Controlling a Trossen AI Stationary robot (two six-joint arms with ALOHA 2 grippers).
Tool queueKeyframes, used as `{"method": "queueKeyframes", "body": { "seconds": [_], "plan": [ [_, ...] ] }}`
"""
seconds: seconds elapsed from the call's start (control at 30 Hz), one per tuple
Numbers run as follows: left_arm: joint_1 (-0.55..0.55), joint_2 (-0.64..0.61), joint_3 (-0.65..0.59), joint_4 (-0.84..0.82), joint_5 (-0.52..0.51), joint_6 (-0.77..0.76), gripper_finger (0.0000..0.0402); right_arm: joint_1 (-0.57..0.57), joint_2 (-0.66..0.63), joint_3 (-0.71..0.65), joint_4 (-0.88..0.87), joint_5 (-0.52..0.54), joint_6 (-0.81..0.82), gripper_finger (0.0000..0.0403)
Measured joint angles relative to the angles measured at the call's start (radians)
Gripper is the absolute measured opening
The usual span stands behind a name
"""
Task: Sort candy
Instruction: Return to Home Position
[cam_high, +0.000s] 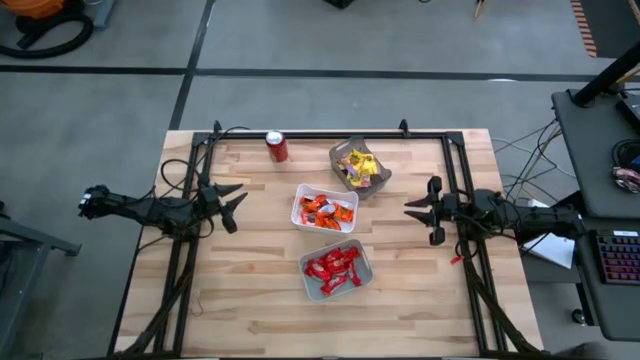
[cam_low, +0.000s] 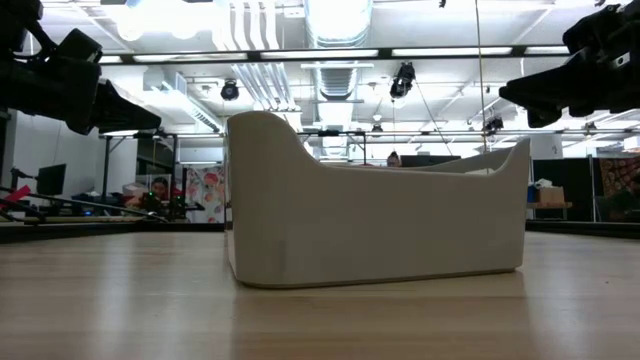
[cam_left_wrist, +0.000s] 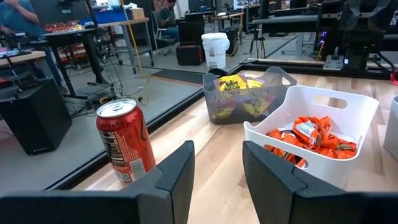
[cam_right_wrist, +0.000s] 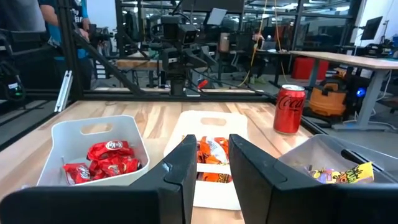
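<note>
Three small trays stand in the middle of the table. A grey tray (cam_high: 360, 167) at the far side holds yellow candy (cam_left_wrist: 239, 87). A white tray (cam_high: 324, 208) in the middle holds orange candy (cam_left_wrist: 311, 135). A light grey tray (cam_high: 337, 269) nearer holds red candy (cam_right_wrist: 107, 158). My left gripper (cam_high: 236, 201) is open and empty at the table's left side, above the wood. My right gripper (cam_high: 413, 212) is open and empty at the right side, pointing at the trays.
A red soda can (cam_high: 277, 147) stands upright at the far edge, left of the grey tray. A black frame (cam_high: 330, 133) runs along the far edge and both sides. In the low view a light grey tray's wall (cam_low: 380, 215) fills the middle.
</note>
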Motion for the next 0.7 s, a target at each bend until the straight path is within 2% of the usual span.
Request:
{"method": "queueKeyframes", "body": {
  "seconds": [0.7],
  "plan": [
    [0.0,0.001,0.0,0.0,0.0,0.0,0.0121,0.0,0.006,0.0,0.007,0.0,0.0,0.0071]
  ]
}}
